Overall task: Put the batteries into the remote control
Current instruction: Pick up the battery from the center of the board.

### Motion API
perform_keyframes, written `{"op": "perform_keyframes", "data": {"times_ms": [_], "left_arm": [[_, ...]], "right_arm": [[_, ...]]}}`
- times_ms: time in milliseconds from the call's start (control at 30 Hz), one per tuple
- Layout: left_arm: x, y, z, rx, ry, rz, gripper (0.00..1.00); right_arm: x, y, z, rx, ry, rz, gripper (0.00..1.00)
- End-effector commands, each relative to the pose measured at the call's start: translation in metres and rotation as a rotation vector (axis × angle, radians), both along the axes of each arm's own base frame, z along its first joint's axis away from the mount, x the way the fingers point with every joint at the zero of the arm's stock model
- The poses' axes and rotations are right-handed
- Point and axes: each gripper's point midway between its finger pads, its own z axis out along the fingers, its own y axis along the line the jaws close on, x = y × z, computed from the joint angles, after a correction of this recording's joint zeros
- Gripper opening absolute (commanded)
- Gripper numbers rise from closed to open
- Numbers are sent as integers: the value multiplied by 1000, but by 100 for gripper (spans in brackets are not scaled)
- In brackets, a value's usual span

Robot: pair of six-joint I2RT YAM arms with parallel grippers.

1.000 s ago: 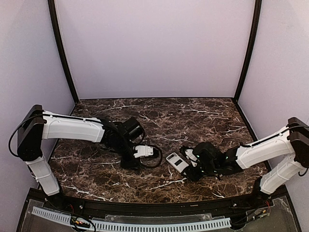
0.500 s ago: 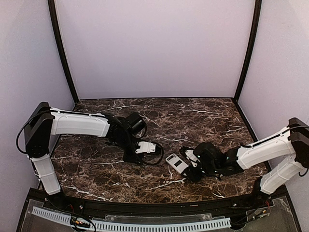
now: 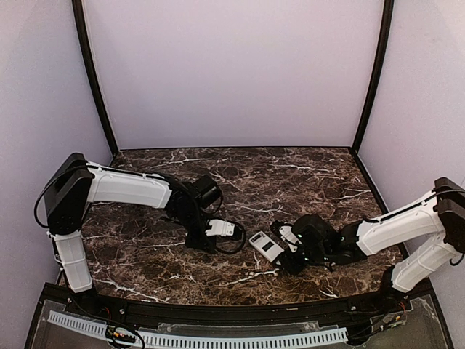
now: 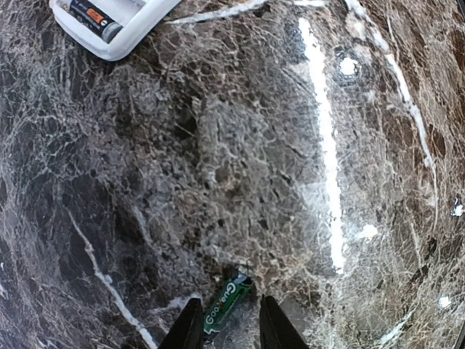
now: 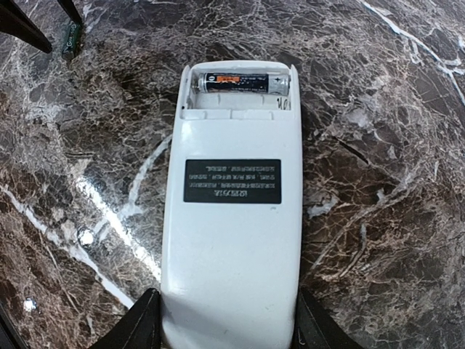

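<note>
Remote control (image 5: 231,218) is lying back-up near the middle of the counter (image 5: 378,109), a little toward its near edge. Its open compartment at the far end is holding one black-and-orange battery (image 5: 243,81), and my right fingers (image 5: 138,327) are grasping its near end from both sides. My left fingers (image 4: 190,327) are hovering released just left of it, straddling a green battery (image 4: 227,304) that is lying slantwise on the counter, without clamping it.
</note>
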Motion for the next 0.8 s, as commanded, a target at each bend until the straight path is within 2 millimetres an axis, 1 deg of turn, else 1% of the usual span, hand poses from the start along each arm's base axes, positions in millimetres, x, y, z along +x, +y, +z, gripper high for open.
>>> {"op": "perform_keyframes", "data": {"times_ms": [0,500,600,767], "left_arm": [[-13,9,-10,29,68,-11,26],[-17,15,-15,63,93,5,12],[-19,15,-13,70,102,7,12],[-24,20,-18,109,99,8,16]], "right_arm": [[-8,-1,-3,10,16,38,0],[-10,0,0,27,12,53,0],[-12,1,0,31,14,62,0],[-14,3,-1,32,18,76,0]]}}
